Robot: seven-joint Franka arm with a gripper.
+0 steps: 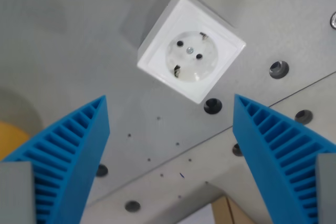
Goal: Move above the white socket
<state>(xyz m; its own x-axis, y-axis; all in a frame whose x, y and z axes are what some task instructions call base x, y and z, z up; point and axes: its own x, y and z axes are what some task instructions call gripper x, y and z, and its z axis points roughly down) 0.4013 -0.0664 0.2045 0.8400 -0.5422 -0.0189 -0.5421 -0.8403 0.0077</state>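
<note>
table: a grey metal surface [79, 51] fills the wrist view, with a seam running from the lower left up to the right edge and dark round holes scattered along it
gripper: two blue ribbed fingers [73, 150] rise from the bottom corners, tips pointing inward and up; the gripper [170, 103] stands wide apart with nothing between the fingers, only bare table and small specks
white socket: the white socket [191, 45] sits on the table in the upper middle, turned like a diamond, its round recess showing two pin holes, a centre screw and two earth clips; it lies above the gap between the fingertips, slightly toward the wrist view's right, touching neither finger
orange patch: an orange shape [10, 137] shows at the left edge, partly hidden by the left finger
hole: a black hole [212, 106] lies just right of the socket's lower corner
</note>
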